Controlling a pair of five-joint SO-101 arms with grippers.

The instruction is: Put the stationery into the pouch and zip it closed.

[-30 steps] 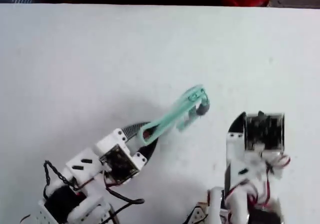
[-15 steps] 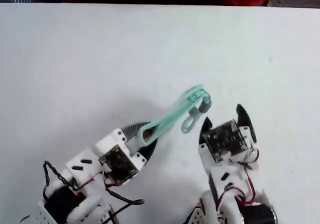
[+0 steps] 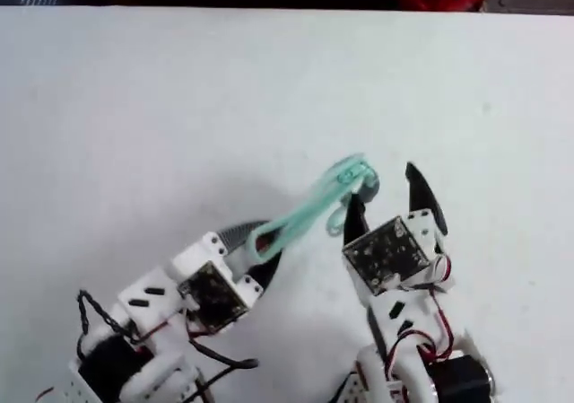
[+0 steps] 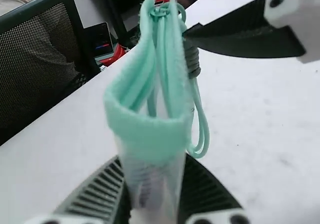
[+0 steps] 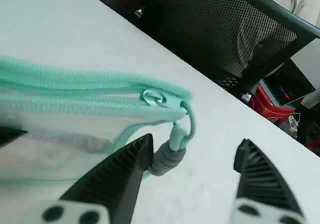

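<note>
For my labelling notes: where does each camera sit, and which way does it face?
High view: fixed above, facing down on the white table; both arms show.
Left wrist view: on left arm, facing along left gripper, shut on mint-green clear plastic pouch.
Right wrist view: on right arm, facing past open right gripper at the pouch's zipper.
All share the pouch.

1 pouch (image 3: 305, 213), 1 zip pull (image 3: 366, 188), 2 arms (image 3: 179, 300) (image 3: 395, 264), 1 tbl (image 3: 161, 98)

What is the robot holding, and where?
The left end effector grips the mint-green pouch by the end opposite its zipper pull. The right end effector is open, holding nothing.
</note>
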